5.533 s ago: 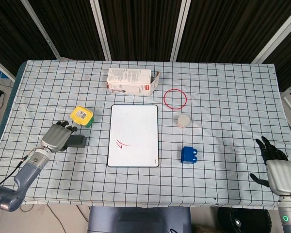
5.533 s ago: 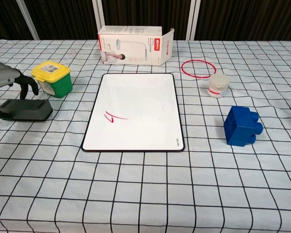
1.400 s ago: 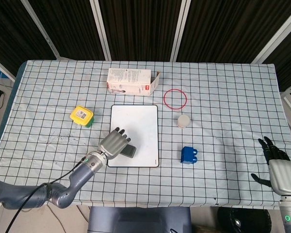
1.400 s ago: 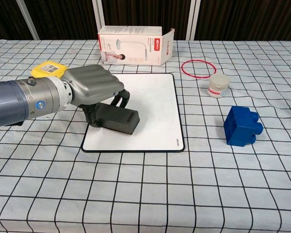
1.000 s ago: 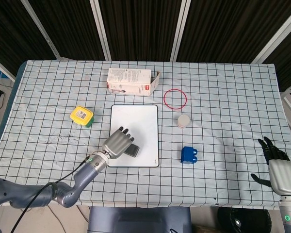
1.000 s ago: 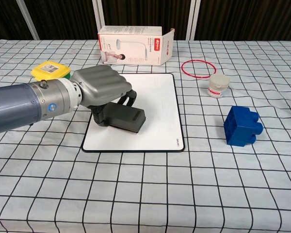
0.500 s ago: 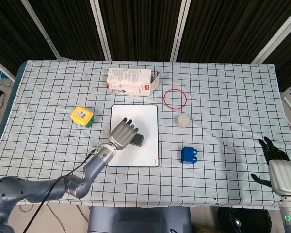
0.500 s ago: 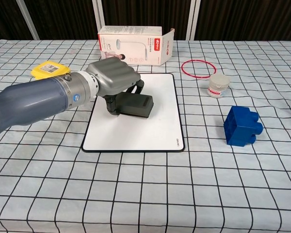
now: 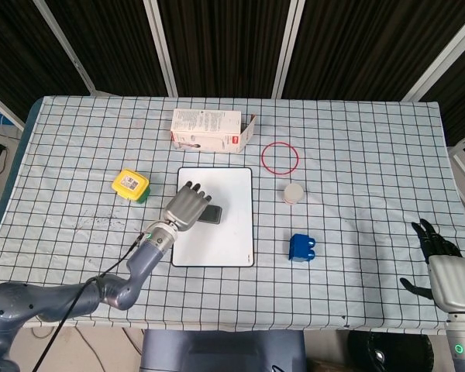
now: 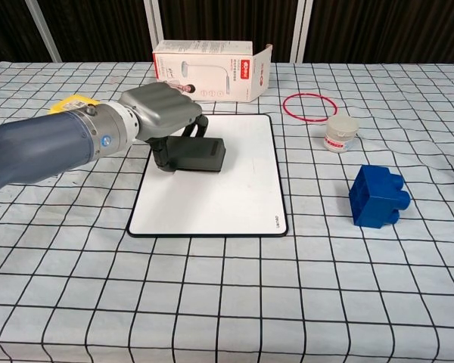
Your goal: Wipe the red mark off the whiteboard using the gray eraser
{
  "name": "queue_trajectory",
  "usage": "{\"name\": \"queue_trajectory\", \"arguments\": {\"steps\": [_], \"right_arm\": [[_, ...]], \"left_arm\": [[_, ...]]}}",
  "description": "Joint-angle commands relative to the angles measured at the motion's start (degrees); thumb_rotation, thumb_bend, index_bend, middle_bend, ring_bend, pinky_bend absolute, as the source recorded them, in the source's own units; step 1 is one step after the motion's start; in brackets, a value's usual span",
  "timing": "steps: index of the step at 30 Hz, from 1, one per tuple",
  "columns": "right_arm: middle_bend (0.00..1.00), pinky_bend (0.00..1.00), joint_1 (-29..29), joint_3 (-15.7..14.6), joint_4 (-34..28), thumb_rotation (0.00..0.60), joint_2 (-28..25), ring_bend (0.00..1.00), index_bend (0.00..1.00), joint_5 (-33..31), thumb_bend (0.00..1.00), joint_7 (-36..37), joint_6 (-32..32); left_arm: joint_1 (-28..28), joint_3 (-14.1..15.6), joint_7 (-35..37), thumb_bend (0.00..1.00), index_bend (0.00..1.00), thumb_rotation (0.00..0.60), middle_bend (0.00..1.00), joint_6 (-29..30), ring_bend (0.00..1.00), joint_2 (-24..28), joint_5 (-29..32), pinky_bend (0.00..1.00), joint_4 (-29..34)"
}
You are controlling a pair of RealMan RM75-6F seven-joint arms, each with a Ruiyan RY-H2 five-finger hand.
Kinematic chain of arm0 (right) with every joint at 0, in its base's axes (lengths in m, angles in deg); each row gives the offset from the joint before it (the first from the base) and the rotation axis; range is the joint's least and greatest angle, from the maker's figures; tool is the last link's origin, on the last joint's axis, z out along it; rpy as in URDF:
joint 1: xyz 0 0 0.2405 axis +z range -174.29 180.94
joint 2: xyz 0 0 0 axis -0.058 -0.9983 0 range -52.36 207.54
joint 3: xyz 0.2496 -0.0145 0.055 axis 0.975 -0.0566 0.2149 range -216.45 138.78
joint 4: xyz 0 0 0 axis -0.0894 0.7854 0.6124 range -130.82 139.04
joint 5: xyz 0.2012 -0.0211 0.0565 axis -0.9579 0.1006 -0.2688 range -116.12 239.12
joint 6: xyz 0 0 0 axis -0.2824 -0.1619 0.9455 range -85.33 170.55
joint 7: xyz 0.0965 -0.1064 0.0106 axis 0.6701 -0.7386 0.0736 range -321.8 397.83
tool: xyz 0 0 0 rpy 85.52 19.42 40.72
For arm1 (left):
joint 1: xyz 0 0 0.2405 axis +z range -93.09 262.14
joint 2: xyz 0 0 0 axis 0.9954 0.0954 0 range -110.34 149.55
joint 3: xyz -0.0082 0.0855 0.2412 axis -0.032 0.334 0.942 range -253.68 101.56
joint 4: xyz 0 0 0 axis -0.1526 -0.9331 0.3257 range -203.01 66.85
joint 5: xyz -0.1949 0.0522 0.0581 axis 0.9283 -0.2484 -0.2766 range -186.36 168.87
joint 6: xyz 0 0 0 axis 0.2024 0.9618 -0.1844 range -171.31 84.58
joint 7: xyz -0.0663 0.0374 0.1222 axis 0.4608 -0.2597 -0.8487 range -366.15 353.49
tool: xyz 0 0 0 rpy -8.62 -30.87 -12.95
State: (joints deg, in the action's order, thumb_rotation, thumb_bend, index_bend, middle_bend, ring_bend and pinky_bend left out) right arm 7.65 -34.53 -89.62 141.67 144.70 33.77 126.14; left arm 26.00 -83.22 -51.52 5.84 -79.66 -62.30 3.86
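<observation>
- While the desk (image 10: 227, 302) under its black-gridded white cloth lies bare at the near edge, the right robot hand (image 9: 448, 273) waits at its 4 o'clock corner in the head view, fingers apart and holding nothing.
- At about 3 o'clock sits a blue plastic building block (image 10: 377, 196), well apart from the work.
- Centre of the desk: the white, black-framed rectangular whiteboard (image 10: 212, 197). Its visible surface shows no red mark; whatever lies under the eraser is hidden. Small writing near its lower right corner is too small to read.
- On the board's upper left part, the left robot hand (image 10: 163, 113) is clenched around the gray block-shaped eraser (image 10: 197, 155), pressing it flat against the board.
- Judging by this, the wiping step looks nearly done; the next move probably calls for lifting the eraser to check beneath it, then setting it down off the board.
- Farther back: a small white round jar (image 10: 340, 134) at 2 o'clock, a thin red ring (image 10: 309, 107) behind it, a yellow-lidded green tub (image 9: 132, 185) at 10 o'clock with an unreadable label.
- Farthest, at 12 o'clock, a white cardboard box (image 10: 208, 72) with a red logo patch, its text illegible.
</observation>
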Motion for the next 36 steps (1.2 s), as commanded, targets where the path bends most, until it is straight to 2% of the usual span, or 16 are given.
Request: {"name": "queue_trajectory", "arguments": {"steps": [1, 6, 11, 15, 22, 25, 30, 36], "right_arm": [[0.07, 0.26, 0.0, 0.07, 0.01, 0.6, -0.03, 0.19, 0.0, -0.16, 0.07, 0.11, -0.04], [0.07, 0.26, 0.07, 0.08, 0.01, 0.6, -0.14, 0.19, 0.0, -0.2, 0.07, 0.31, -0.22], [0.07, 0.26, -0.02, 0.06, -0.06, 0.6, -0.18, 0.19, 0.0, -0.11, 0.07, 0.38, -0.02], [0.07, 0.26, -0.07, 0.04, -0.19, 0.6, -0.16, 0.19, 0.0, -0.2, 0.07, 0.38, -0.03], [0.07, 0.26, -0.09, 0.07, -0.32, 0.6, -0.1, 0.19, 0.0, -0.31, 0.07, 0.02, 0.0], [0.07, 0.26, -0.08, 0.1, -0.3, 0.6, -0.08, 0.19, 0.0, -0.35, 0.07, -0.05, 0.02], [0.07, 0.26, -0.1, 0.06, -0.36, 0.6, -0.05, 0.19, 0.0, -0.25, 0.07, -0.22, 0.09], [0.07, 0.26, -0.17, 0.0, -0.38, 0.6, -0.01, 0.19, 0.0, -0.1, 0.07, -0.37, 0.27]], "left_arm": [[0.36, -0.04, -1.22, 0.23, 0.39, 0.6, 0.5, 1.85, 0.23, 3.46, -0.67, 0.3, 5.74], [1.83, 1.66, -4.08, 0.23, 0.39, 0.6, 0.5, 5.77, 0.23, 7.56, -2.36, 0.3, 12.48], [4.23, 3.38, -5.11, 0.23, 0.39, 0.6, 0.5, 9.09, 0.23, 13.99, -3.26, 0.3, 21.69], [6.76, 4.78, -5.5, 0.23, 0.39, 0.6, 0.5, 12.85, 0.23, 21.2, -5.08, 0.3, 29.27], [11.8, 9.23, -0.71, 0.23, 0.39, 0.6, 0.5, 14.53, 0.23, 30.72, -8.62, 0.3, 36.25], [15.41, 12.07, 4.83, 0.23, 0.39, 0.6, 0.5, 15.9, 0.23, 34.21, -13.5, 0.3, 36.28], [19.81, 15.11, 12.27, 0.23, 0.39, 0.6, 0.5, 17.68, 0.23, 35.54, -20.94, 0.3, 31.47], [23.32, 14.93, 21.47, 0.23, 0.39, 0.6, 0.49, 18.33, 0.23, 32.66, -23.74, 0.3, 22.66]]}}
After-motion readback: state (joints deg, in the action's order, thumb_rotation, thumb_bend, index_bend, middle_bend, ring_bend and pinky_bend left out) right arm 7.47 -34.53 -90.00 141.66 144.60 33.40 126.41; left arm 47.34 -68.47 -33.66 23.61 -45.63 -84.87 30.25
